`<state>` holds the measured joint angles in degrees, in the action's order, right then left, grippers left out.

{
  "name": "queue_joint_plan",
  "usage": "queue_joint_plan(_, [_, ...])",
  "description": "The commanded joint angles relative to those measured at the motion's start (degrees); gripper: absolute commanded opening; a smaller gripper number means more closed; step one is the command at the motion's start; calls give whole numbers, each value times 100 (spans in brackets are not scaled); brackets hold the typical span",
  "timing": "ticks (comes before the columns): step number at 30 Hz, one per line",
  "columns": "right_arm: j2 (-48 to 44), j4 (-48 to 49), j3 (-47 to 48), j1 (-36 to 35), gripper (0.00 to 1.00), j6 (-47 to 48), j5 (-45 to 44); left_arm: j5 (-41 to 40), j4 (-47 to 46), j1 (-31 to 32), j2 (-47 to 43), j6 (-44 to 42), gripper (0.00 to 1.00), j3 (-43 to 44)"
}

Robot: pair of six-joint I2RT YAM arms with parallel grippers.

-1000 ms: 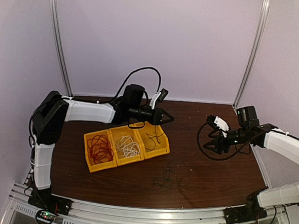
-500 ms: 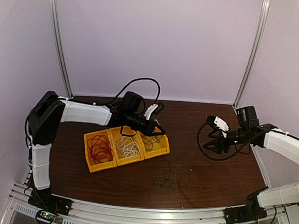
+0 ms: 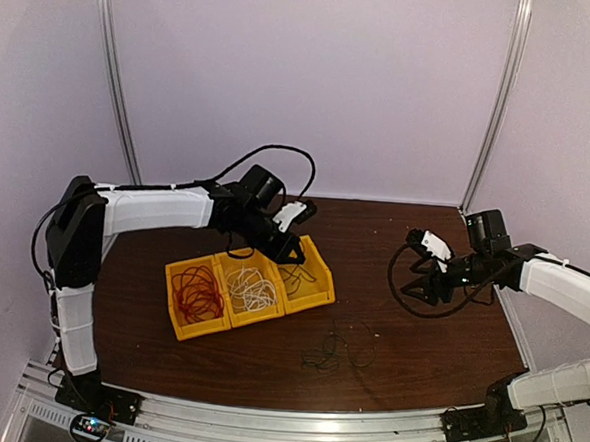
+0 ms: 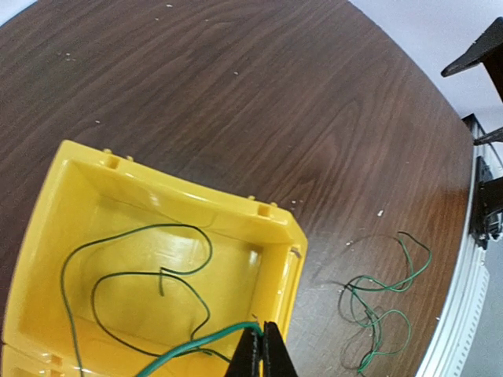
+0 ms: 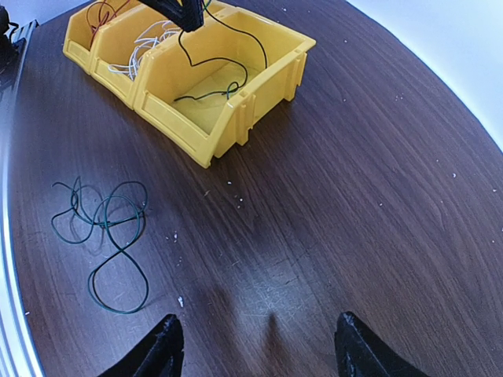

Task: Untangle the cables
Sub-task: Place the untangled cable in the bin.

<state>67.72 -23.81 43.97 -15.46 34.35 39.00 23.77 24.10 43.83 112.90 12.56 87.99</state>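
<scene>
- One green cable (image 4: 206, 337) hangs into the end yellow bin (image 4: 196, 200), pinched in the closed left gripper (image 4: 262, 345).
- Loose tangle (image 5: 104, 221) lies on the table (image 5: 354, 157); overhead it blurs dark.
- Right gripper (image 5: 255, 320) gapes empty, fingers half cropped.

left arm (image 3: 155, 210), right arm (image 3: 564, 282): white shells, black joints | right claw (image 5: 258, 322): black, likely plastic

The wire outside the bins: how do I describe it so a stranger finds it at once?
On the brown table stands a row of three yellow bins. Near its right end, toward the front edge, lies a dark green tangle, the only wire on bare wood.
</scene>
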Motion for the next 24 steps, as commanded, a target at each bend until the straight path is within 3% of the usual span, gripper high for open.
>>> queue_joint_plan(1, [32, -36, 16, 35, 66, 36, 56, -962, 1306, -50, 270, -582, 0, 809])
queue_joint_plan(10, [84, -93, 42, 27, 66, 55, 59, -1128, 1637, -50, 863, -719, 0, 1589])
queue_joint_plan(24, [109, -98, 35, 26, 66, 81, 29, -622, 1440, 49, 1505, -649, 0, 1728])
